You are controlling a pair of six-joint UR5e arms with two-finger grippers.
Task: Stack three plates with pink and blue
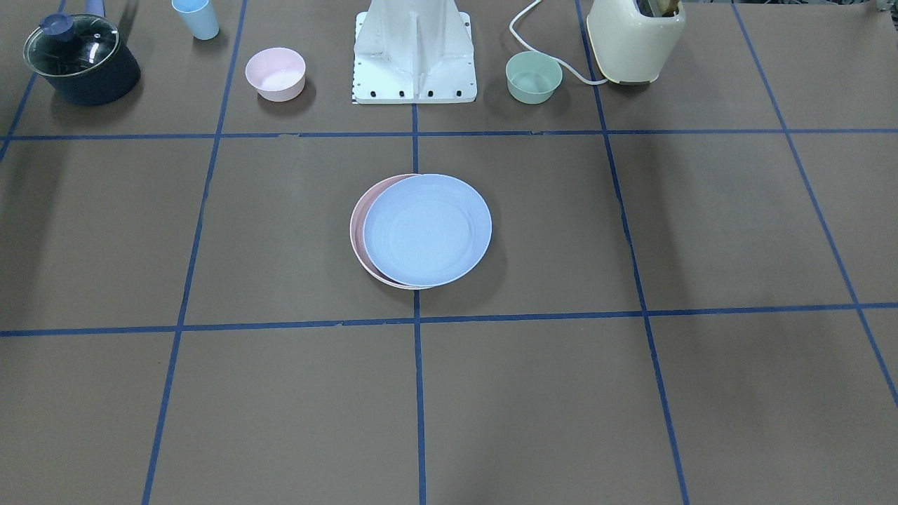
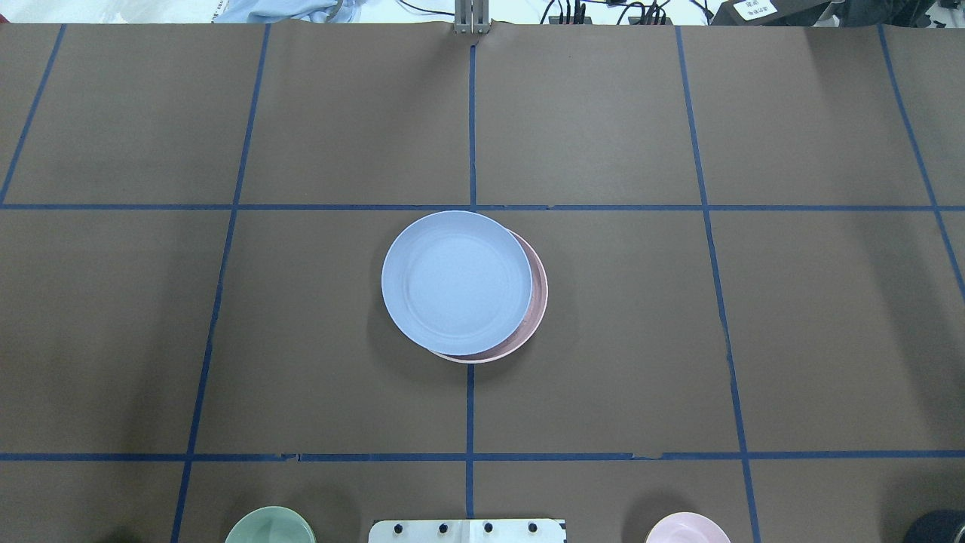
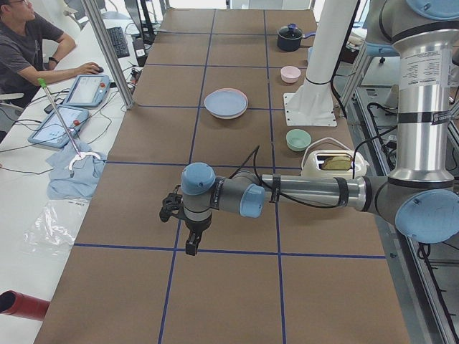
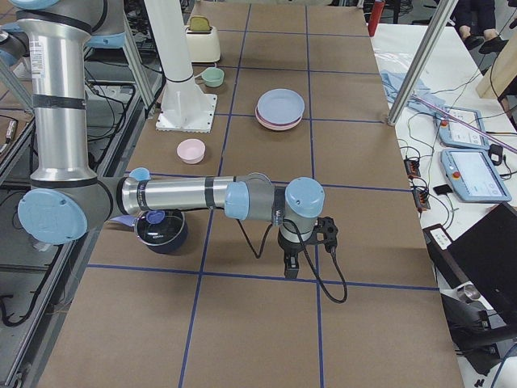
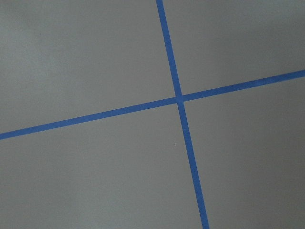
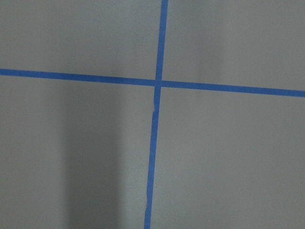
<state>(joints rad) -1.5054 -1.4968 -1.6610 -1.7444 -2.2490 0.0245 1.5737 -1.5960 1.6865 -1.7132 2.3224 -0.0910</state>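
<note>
A pale blue plate [image 1: 426, 230] lies on a pale pink plate [image 1: 356, 231] at the table's centre, shifted a little so that the pink rim shows on one side. The stack also shows in the overhead view [image 2: 454, 281], with the pink rim [image 2: 538, 298] beside it. No cream-white plate shows in any view. My left gripper [image 3: 192, 247] hangs over bare table far from the stack, seen only from the side. My right gripper [image 4: 291, 270] does the same at the other end. I cannot tell whether either is open or shut. Both wrist views show only brown table and blue tape.
Along the robot's edge stand a dark lidded pot [image 1: 81, 59], a blue cup [image 1: 196, 17], a small pink bowl [image 1: 275, 73], the white robot base [image 1: 414, 56], a mint-green bowl [image 1: 533, 77] and a cream toaster [image 1: 635, 38]. An operator [image 3: 25, 43] sits beside the table.
</note>
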